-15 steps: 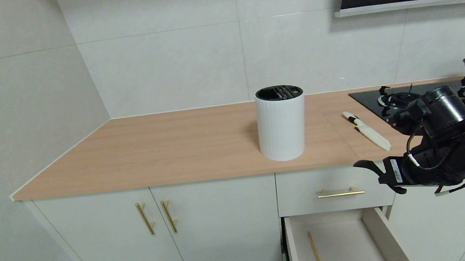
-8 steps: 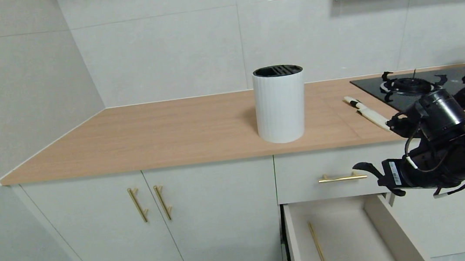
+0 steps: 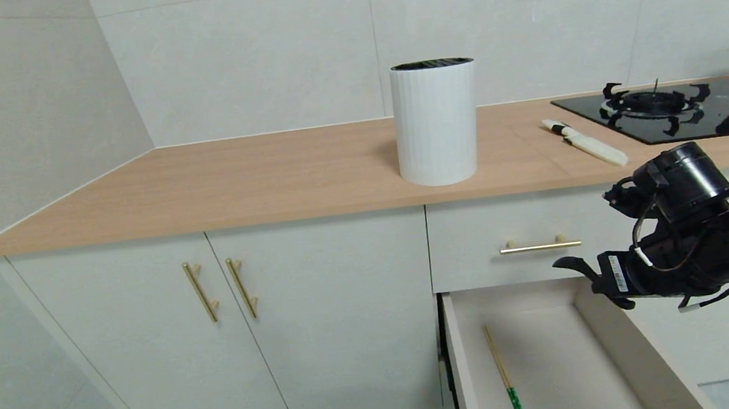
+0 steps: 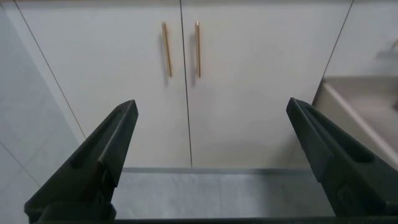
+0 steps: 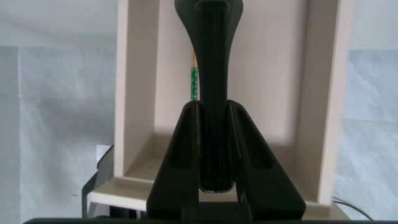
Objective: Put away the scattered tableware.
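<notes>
Right end effector (image 3: 567, 265) over drawer (image 3: 600, 337), chopsticks (image 3: 505, 380) inside

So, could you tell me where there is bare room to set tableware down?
Counter: wide bare stretch from its left end to the white holder. Right of it is crowded: knife, then stove. Open drawer: free floor between the chopsticks and its right wall.

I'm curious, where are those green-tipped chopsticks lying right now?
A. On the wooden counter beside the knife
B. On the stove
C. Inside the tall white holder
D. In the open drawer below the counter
D: the chopsticks lie flat on the floor of the open drawer.
</notes>
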You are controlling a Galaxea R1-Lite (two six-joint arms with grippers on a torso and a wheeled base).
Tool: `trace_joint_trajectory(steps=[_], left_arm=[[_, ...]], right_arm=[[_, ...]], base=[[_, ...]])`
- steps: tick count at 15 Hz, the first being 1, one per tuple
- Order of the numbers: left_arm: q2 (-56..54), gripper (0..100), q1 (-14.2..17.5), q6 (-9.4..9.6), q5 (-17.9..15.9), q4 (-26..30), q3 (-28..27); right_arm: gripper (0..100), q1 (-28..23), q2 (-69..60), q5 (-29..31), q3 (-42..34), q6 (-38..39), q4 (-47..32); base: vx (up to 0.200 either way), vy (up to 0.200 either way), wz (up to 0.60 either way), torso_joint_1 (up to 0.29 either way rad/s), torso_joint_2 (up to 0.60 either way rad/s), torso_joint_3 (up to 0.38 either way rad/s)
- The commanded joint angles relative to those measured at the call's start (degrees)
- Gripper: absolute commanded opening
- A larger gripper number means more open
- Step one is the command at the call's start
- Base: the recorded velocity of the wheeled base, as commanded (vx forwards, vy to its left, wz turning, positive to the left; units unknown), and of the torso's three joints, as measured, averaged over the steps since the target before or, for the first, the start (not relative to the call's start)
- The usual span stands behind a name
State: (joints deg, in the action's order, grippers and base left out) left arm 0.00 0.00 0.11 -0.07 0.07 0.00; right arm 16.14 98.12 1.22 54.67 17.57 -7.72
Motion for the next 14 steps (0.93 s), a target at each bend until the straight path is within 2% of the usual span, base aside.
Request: trace_joint_trajectory(steps=[1,8,14], left_arm=[[0.00,100,0.00,-0.02,-0.01,0.10,0.00],[0.00,100,0.00,-0.02,-0.01,0.10,0.00],[0.00,100,0.00,0.07,-0.01,0.01,0.00]], right_arm=[[0,0.03,0.58,0.01,-0.09,0.01,0.25],[0,0.03,0.84,0.01,-1.24,-0.08,2.00],[0,0.12,1.72,0.01,-1.15,-0.08,2.09]], base=[[0.000,0.000,0.00,-0.159,0.46,0.305],[0.000,0.000,0.00,-0.116,0.43,0.317],[0.000,0.000,0.00,-0.015,0.06,0.034]])
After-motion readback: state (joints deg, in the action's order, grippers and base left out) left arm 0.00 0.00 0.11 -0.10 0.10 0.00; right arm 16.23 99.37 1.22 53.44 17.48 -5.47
